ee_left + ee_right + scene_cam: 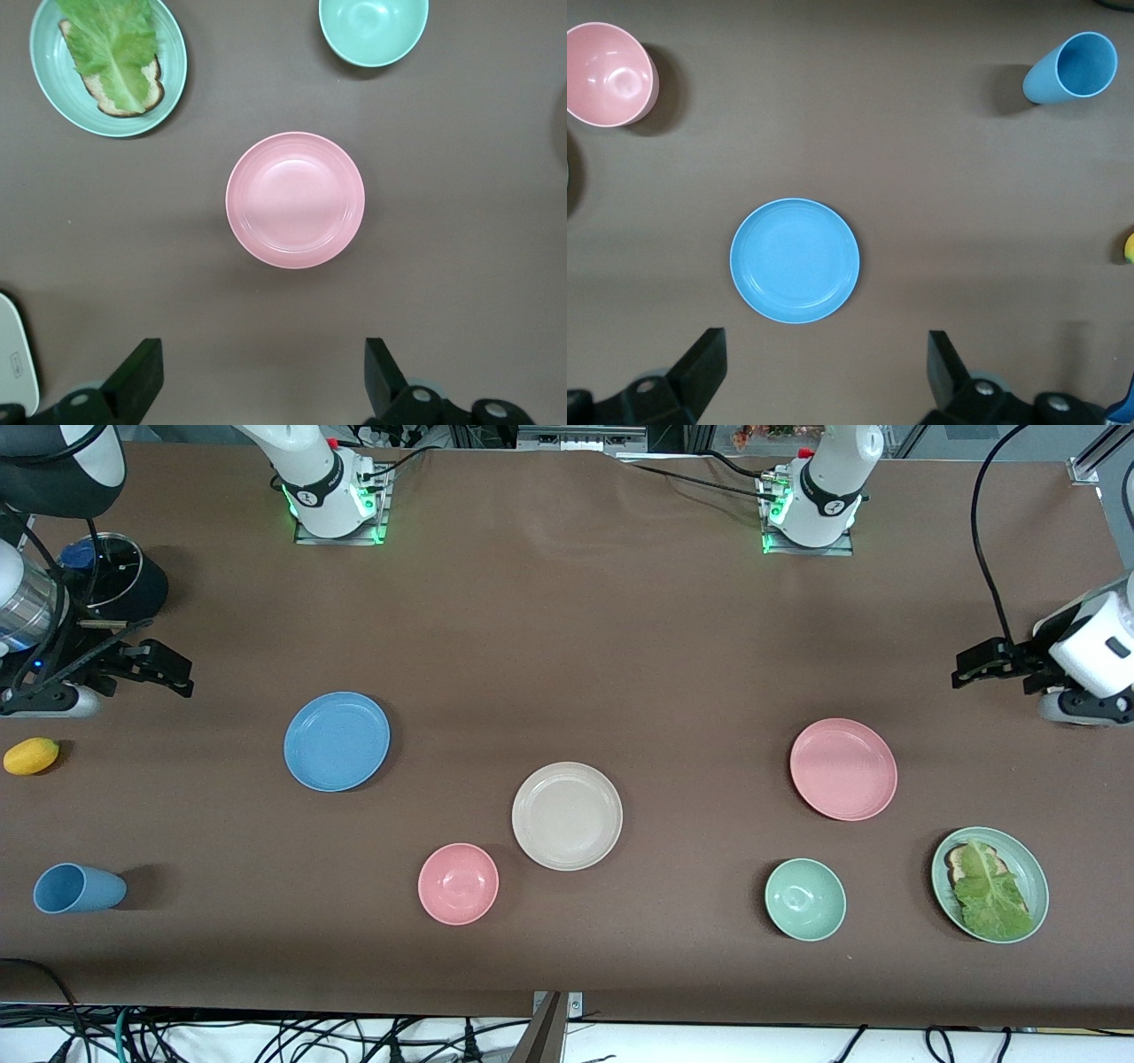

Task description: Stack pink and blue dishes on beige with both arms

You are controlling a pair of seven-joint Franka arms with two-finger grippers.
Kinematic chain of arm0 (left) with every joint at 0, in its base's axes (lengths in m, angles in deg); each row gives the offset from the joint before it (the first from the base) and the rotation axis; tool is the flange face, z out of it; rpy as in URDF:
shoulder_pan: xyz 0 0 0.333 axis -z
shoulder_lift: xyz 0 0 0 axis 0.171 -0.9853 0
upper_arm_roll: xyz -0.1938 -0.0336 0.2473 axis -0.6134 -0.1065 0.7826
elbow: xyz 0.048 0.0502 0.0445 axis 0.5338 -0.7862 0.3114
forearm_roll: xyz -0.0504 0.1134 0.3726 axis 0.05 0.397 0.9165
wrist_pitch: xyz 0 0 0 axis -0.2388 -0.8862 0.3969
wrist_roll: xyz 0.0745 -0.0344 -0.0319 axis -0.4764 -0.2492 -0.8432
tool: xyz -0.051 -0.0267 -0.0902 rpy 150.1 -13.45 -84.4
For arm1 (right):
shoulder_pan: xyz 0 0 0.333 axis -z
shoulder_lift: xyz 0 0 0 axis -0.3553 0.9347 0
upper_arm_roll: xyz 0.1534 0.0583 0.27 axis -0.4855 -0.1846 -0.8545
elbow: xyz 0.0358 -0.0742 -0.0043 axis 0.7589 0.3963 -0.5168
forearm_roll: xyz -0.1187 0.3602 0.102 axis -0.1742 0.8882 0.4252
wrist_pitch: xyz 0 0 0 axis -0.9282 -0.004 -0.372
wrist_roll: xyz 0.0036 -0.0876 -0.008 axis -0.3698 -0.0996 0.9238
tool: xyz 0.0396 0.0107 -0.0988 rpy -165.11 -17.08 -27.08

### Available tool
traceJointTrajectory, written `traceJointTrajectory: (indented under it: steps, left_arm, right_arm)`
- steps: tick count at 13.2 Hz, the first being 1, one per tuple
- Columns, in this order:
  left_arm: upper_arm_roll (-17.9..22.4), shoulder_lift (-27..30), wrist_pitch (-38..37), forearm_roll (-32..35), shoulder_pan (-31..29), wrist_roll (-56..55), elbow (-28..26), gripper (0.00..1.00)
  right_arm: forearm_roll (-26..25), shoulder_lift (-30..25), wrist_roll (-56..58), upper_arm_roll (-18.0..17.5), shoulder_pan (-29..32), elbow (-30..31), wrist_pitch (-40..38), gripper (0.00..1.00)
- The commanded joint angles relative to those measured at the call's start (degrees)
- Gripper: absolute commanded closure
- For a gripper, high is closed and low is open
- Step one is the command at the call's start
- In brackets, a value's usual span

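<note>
Our left gripper (966,671) hangs with jaws wide and empty over the tabletop (567,646) at the left arm's end, the pink plate (843,769) lying flat just ahead of its fingers (137,376). Our right gripper (173,673) hangs at the right arm's end, equally wide and empty, with the blue plate (337,741) near it. Between the two plates, nearer the front camera, sits the beige plate (567,815), bare, with a pink bowl (458,883) just beside it. A green bowl (804,899) and a green plate (1032,872) of bread and lettuce (988,890) lie past the pink plate; a blue cup (78,887) and a lemon (31,755) lie near our right gripper.
</note>
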Motion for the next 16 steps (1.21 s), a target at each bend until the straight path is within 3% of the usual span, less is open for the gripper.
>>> traceJointTrajectory:
  steps: [1, 8, 16]
  left_arm:
    - [0.2, -5.7, 2.3, -1.4, -0.3, 1.2, 1.0, 0.0]
    - [0.3, -18.8, 12.6, -1.9, -4.0, 2.3, -0.7, 0.0]
    - [0.3, -18.2, 45.8, -1.5, -4.6, 8.2, -23.5, 0.0]
  right_arm:
    - [0.2, -0.1, 0.8, -0.3, 0.5, -0.3, 0.8, 0.0]
    - [0.5, -0.1, 0.1, -0.3, 0.3, -0.5, 4.0, 0.0]
    - [0.1, 0.9, -0.2, -0.2, 0.6, -0.5, 4.6, 0.0]
